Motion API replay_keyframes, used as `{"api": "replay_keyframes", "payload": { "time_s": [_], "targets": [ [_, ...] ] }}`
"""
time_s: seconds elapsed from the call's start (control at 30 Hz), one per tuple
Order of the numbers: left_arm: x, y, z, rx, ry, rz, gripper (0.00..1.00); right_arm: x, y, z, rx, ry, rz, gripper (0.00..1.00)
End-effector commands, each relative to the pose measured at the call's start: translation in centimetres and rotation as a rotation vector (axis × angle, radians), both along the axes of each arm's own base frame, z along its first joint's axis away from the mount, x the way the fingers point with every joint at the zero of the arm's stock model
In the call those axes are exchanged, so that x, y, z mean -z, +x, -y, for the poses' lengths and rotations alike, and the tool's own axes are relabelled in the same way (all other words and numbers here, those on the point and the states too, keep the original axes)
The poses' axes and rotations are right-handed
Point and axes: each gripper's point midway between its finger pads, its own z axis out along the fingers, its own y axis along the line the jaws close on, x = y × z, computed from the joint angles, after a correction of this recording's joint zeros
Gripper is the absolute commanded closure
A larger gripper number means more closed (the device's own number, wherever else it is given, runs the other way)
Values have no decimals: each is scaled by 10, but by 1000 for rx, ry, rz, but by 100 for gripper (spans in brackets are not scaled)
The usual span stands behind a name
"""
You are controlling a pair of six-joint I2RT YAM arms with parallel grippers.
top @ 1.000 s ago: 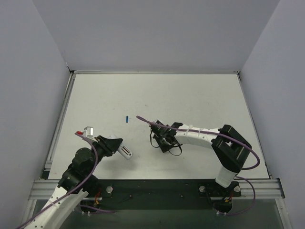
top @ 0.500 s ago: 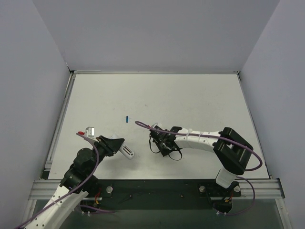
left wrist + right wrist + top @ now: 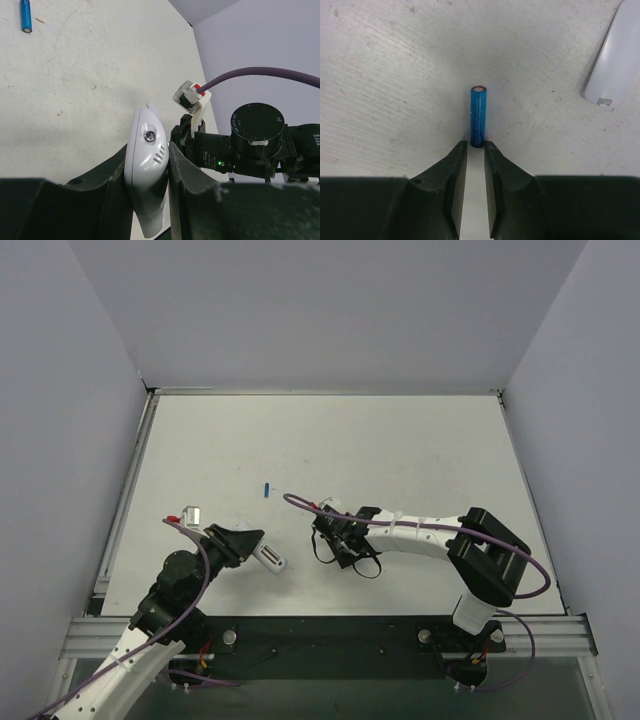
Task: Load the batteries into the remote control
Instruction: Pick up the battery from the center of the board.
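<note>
Right wrist view: the right claw (image 3: 475,145) has its two fingers drawn in to a narrow gap, and the near end of a blue battery (image 3: 478,116) sits right at their tips, touching the right-hand finger. The cell points straight away from the claw with its pale end farthest out. Whether the fingers truly pinch it or only bracket it cannot be told. Just beyond, toward the upper right of this view, a white plastic piece (image 3: 612,60) lies flat on the desk (image 3: 395,75), apart from the battery.

From the top external camera, the right claw (image 3: 333,538) sits near the middle of the desk, closer to the near edge than the far one. It has crept slightly left, toward the other arm, over the last second.

The left claw (image 3: 147,150) is clenched on the remote control (image 3: 147,165), the white body squeezed edge-on between both fingers and jutting past their tips. Seen from above, the left claw (image 3: 250,545) and remote control (image 3: 268,558) are near the near-left corner; the remote has nudged only slightly toward the right claw.

A second battery (image 3: 266,489) lies loose on the desk, left of centre and farther from the near edge than both claws. It has not moved. It also shows in the top-left corner of the left wrist view (image 3: 26,16).
</note>
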Motion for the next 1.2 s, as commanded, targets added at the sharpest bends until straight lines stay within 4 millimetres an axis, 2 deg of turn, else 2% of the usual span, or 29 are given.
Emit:
{"api": "replay_keyframes", "payload": {
  "time_s": [0.0,0.3,0.6,0.7,0.83,0.87,0.9,1.03,1.07,1.13,1.17],
  "targets": [
    [-21,1,5,19,-68,62,100,23,-17,38,39,-156,-51,83],
    [-18,0,7,27,-78,54,100,25,-13,43,124,-153,-42,84],
    [-17,0,8,31,-86,51,100,25,-13,38,136,-121,-62,81],
    [-17,0,8,33,-87,50,100,26,-15,39,134,-123,-71,85],
    [-13,-1,11,45,-94,47,100,21,-16,38,110,-114,-66,98],
    [-9,-1,11,49,-91,40,100,17,-15,37,104,-102,-58,99],
    [-18,0,13,54,-121,73,100,14,-16,38,95,-106,-58,100],
    [-18,-2,20,90,-166,89,100,-9,-18,33,38,-101,-26,100],
    [-16,-2,22,98,-178,95,100,-22,-14,26,16,-75,0,100],
    [-16,-3,23,102,-205,88,100,-37,-20,23,-26,-75,3,100],
    [-21,-3,24,106,-226,103,100,-53,-17,15,-55,-42,28,100]
  ]
}}
